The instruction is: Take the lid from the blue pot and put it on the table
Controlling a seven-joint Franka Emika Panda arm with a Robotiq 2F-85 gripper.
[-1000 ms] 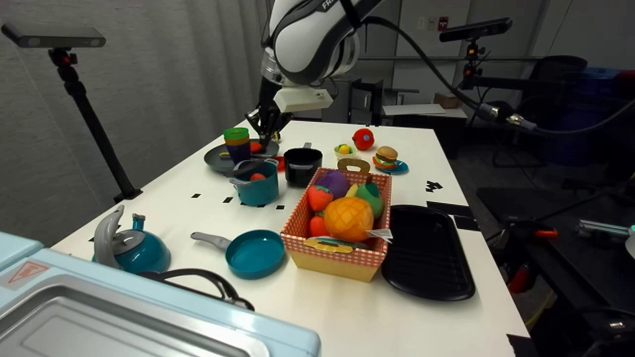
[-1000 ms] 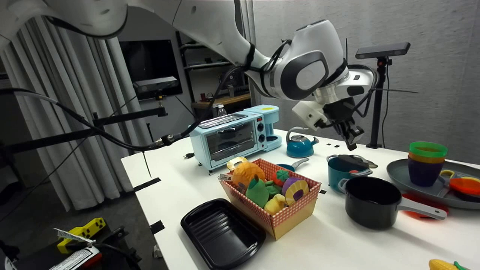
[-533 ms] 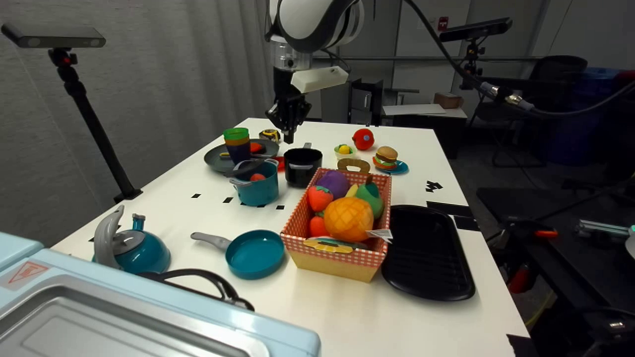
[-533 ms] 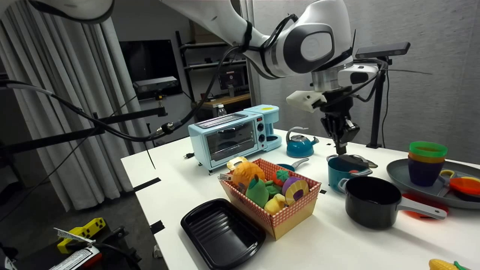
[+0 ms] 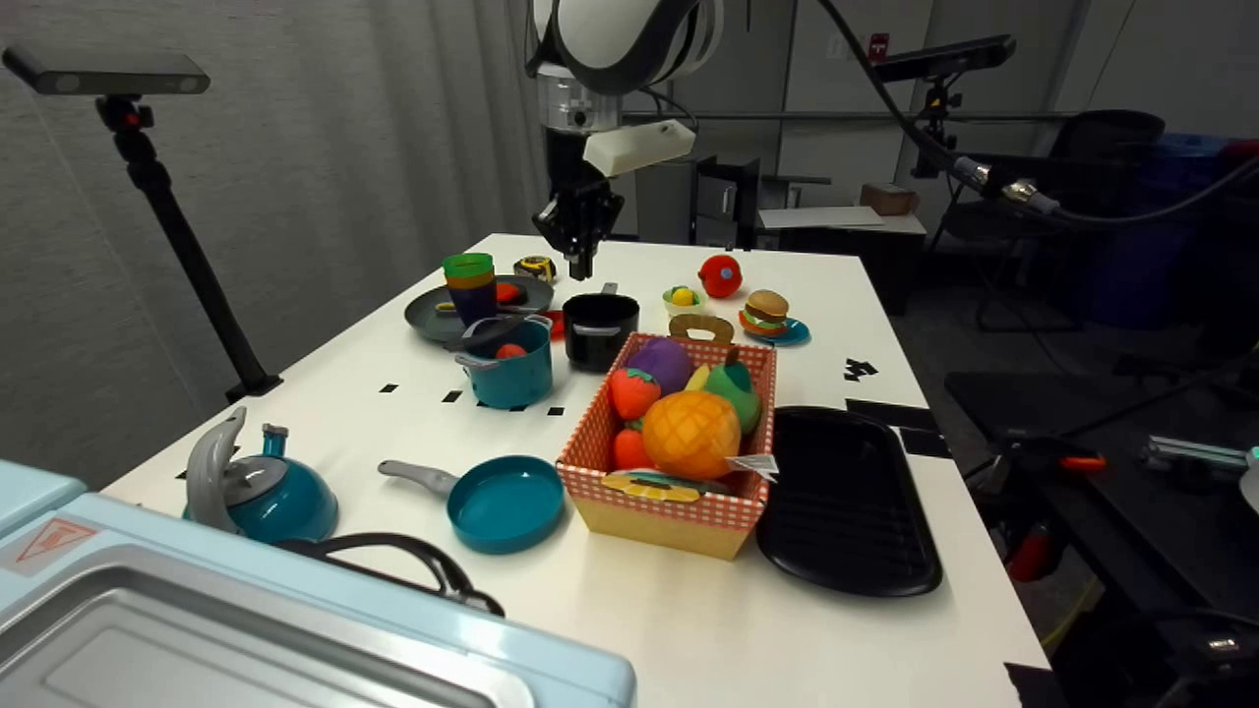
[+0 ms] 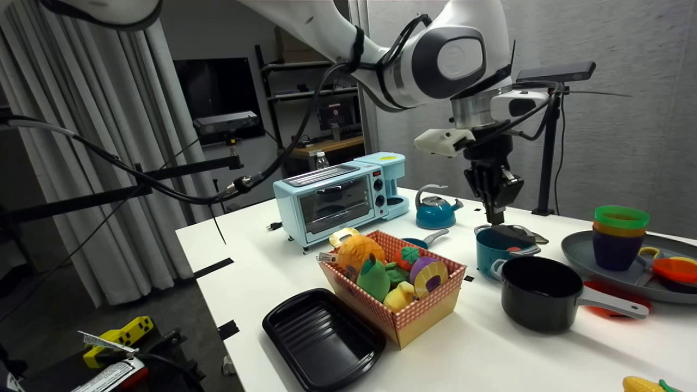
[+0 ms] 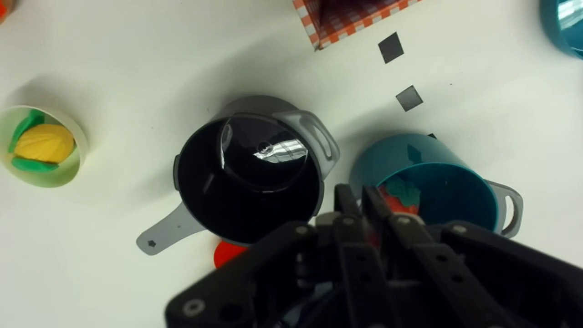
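Lid (image 6: 512,233) lay partly over the blue pot (image 6: 489,254); above the table (image 6: 490,351), the gripper (image 7: 360,193), jaws barely parted, held nothing.

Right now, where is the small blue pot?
In an exterior view, the blue pot stands left of centre on the table, beyond the blue pan and beside the black pot.
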